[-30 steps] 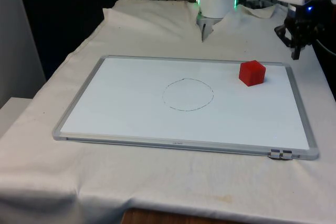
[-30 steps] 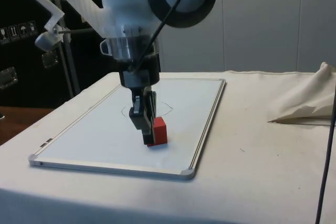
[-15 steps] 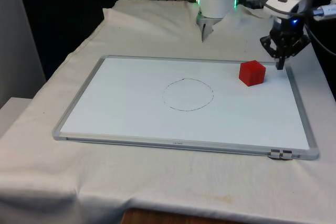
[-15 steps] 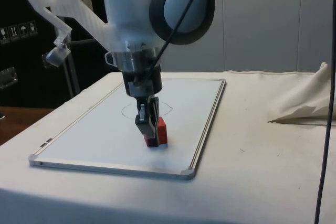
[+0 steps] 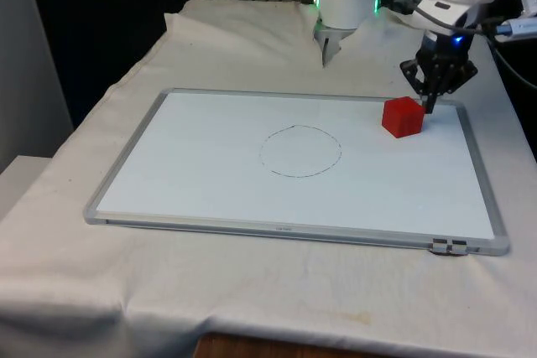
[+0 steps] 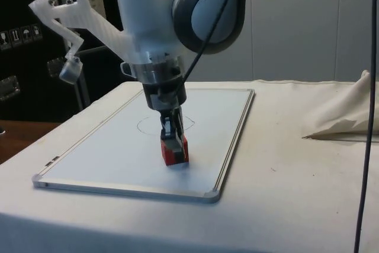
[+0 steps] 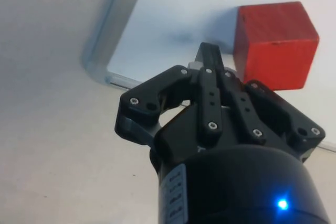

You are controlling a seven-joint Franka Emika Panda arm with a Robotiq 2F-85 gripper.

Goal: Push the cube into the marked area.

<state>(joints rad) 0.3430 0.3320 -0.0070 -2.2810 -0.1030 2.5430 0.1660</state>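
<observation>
A red cube (image 5: 403,116) rests on the whiteboard (image 5: 210,173) near its far corner on the front view's right. A thin pencilled circle (image 5: 299,151) marks the board's middle, well to the cube's left in that view. My gripper (image 5: 430,107) is shut, fingers pressed together and pointing down, with the tip just at the cube's right rear side. From the side, the gripper (image 6: 172,141) stands in front of the cube (image 6: 176,153) and partly hides it. The wrist camera has the cube (image 7: 275,44) right beside the fingertips (image 7: 208,55); I cannot tell whether they touch it.
The whiteboard's metal frame (image 5: 478,165) runs close behind and beside the cube. The robot's base (image 5: 346,6) stands at the far end of the table. A bunched fold of cloth (image 6: 340,117) lies off the board in the side view.
The gripper came in from beyond the board's right edge, dropped lower and moved left until its tip stands beside the cube. The cube has not shifted.
</observation>
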